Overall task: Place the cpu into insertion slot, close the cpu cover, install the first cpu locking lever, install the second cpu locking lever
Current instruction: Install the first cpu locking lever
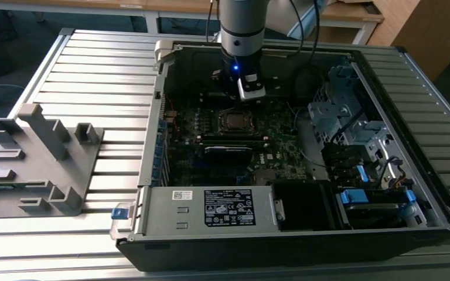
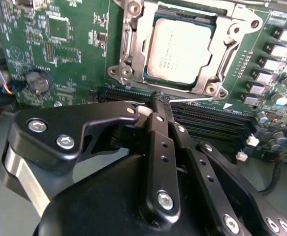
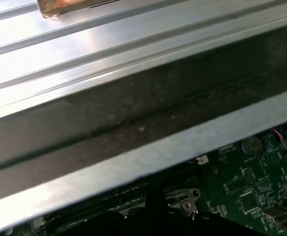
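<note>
The cpu [image 2: 180, 49], a grey metal square, lies flat in its socket on the green motherboard. The shiny silver cpu cover [image 2: 133, 54] lies down around it, with the chip showing through its window. In the exterior view the socket and cpu [image 1: 233, 120] sit mid-board inside the open computer case. My gripper [image 2: 160, 98] hovers just beside the socket edge, its black fingers [image 2: 158, 142] drawn together to a point. A thin silver lever rod [image 2: 202, 101] runs along the socket's near edge from the fingertips. Whether the tips pinch it I cannot tell. In the exterior view the gripper [image 1: 248, 93] hangs just behind the socket.
The case walls [image 1: 159, 117] rise around the board, and drive cages [image 1: 342, 111] fill the exterior view's right. Dark memory slots [image 2: 217, 120] lie beside the socket. A grey plastic fixture [image 1: 33, 158] stands on the slatted table at the exterior view's left. The first wrist view looks along the case wall [image 3: 143, 123].
</note>
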You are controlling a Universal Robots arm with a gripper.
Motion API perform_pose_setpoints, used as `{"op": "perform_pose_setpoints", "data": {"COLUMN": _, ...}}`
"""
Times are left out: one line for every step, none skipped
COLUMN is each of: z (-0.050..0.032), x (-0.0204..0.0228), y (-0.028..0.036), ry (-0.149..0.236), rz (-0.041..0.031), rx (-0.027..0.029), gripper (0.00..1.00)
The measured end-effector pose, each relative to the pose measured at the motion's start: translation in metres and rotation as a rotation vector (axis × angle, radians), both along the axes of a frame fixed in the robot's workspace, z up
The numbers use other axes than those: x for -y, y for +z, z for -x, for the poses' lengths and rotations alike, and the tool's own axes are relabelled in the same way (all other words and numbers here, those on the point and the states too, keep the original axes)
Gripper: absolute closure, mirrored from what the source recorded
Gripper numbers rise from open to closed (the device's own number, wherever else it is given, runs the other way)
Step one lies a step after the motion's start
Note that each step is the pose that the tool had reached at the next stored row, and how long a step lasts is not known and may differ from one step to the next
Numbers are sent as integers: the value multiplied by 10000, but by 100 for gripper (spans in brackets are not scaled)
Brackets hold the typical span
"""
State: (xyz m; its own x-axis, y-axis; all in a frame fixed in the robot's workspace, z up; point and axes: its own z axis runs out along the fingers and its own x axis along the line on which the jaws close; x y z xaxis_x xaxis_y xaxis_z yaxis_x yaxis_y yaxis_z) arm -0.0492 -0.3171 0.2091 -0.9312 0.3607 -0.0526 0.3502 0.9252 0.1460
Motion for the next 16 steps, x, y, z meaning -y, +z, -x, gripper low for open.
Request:
{"op": "perform_pose_setpoints", "data": {"z": 0, "x": 0, "y": -1, "ry": -127, "rz": 0, "rx": 0, "gripper": 89}}
{"op": "perform_pose_setpoints", "data": {"z": 0, "x": 0, "y": -2, "ry": -221, "rz": 0, "rx": -1, "gripper": 89}}
{"op": "perform_pose_setpoints", "data": {"z": 0, "x": 0, "y": -4, "ry": -298, "rz": -1, "rx": 0, "gripper": 89}}
{"op": "perform_pose_setpoints", "data": {"z": 0, "x": -2, "y": -5, "ry": -358, "rz": -5, "rx": 1, "gripper": 89}}
{"op": "perform_pose_setpoints", "data": {"z": 0, "x": -4, "y": -6, "ry": -385, "rz": -6, "rx": 0, "gripper": 89}}
{"op": "perform_pose_setpoints", "data": {"z": 0, "x": -4, "y": -6, "ry": -386, "rz": -5, "rx": 1, "gripper": 89}}
{"op": "perform_pose_setpoints", "data": {"z": 1, "x": -3, "y": -5, "ry": -387, "rz": -9, "rx": 0, "gripper": 89}}
{"op": "perform_pose_setpoints", "data": {"z": 1, "x": -3, "y": -5, "ry": -388, "rz": -58, "rx": -1, "gripper": 89}}
{"op": "perform_pose_setpoints", "data": {"z": 1, "x": -4, "y": -5, "ry": -388, "rz": -170, "rx": -3, "gripper": 89}}
{"op": "perform_pose_setpoints", "data": {"z": 1, "x": -4, "y": -5, "ry": -388, "rz": -278, "rx": -5, "gripper": 89}}
{"op": "perform_pose_setpoints", "data": {"z": 1, "x": -4, "y": -6, "ry": -388, "rz": -321, "rx": -6, "gripper": 89}}
{"op": "perform_pose_setpoints", "data": {"z": 1, "x": -4, "y": -5, "ry": -389, "rz": -338, "rx": -6, "gripper": 89}}
{"op": "perform_pose_setpoints", "data": {"z": 1, "x": -4, "y": -6, "ry": -387, "rz": -368, "rx": -6, "gripper": 89}}
{"op": "perform_pose_setpoints", "data": {"z": 1, "x": -4, "y": -6, "ry": -388, "rz": -371, "rx": -6, "gripper": 89}}
{"op": "perform_pose_setpoints", "data": {"z": 0, "x": -4, "y": -6, "ry": -388, "rz": -373, "rx": -6, "gripper": 89}}
{"op": "perform_pose_setpoints", "data": {"z": 1, "x": -4, "y": -6, "ry": -389, "rz": -374, "rx": -5, "gripper": 89}}
